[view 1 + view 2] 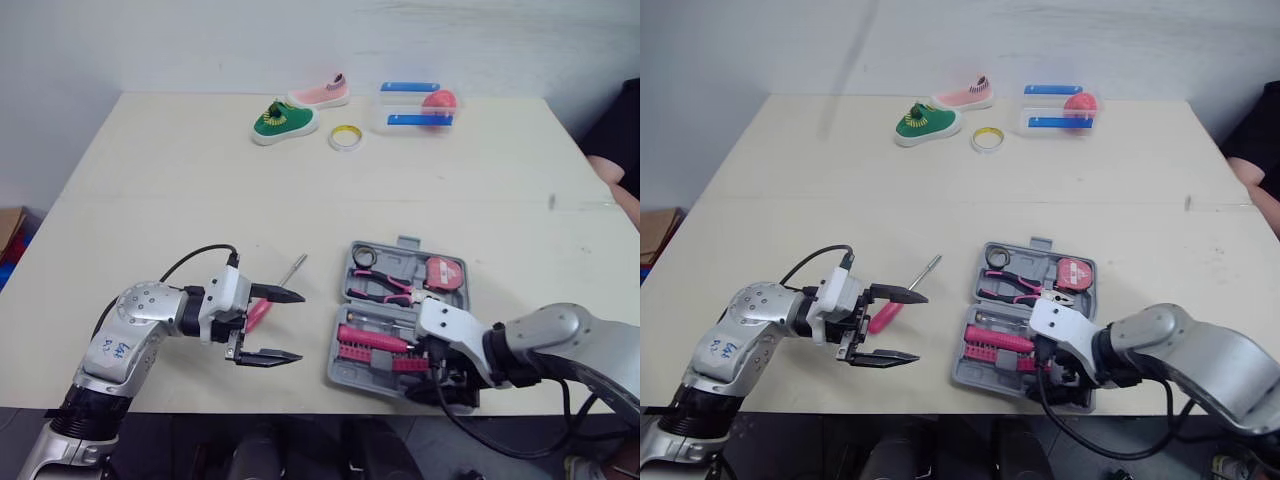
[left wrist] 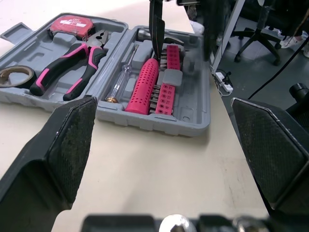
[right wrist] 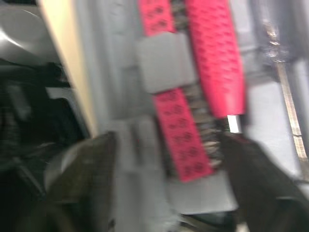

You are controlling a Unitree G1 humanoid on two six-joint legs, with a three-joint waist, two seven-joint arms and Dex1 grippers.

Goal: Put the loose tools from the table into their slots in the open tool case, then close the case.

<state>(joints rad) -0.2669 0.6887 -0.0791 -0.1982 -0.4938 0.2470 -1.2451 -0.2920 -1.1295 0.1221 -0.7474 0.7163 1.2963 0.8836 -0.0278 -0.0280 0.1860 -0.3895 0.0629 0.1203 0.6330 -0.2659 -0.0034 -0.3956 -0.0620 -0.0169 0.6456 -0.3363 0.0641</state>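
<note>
My left gripper point(image 1: 298, 327) gaped wide over the screwdriver point(image 1: 258, 312), beside the case point(image 2: 190, 104). My right gripper point(image 3: 170, 140) hovered spread above the case.

Reads as a robotics lab or test room. Large pale-beige table point(image 1: 150, 200) set against a bare white wall point(image 1: 200, 40). Along the table's far edge sit unrelated objects: a green slip-on shoe point(image 1: 284, 121), a pink slip-on shoe point(image 1: 320, 93), a yellow roll of tape point(image 1: 346, 137), and a clear plastic box with blue strips point(image 1: 410, 105). Off the table, the left wrist view shows a black wheeled office chair base point(image 2: 263, 41), a white power strip point(image 2: 223, 77) on the floor, and a loose black cable point(image 2: 277, 72).
</note>
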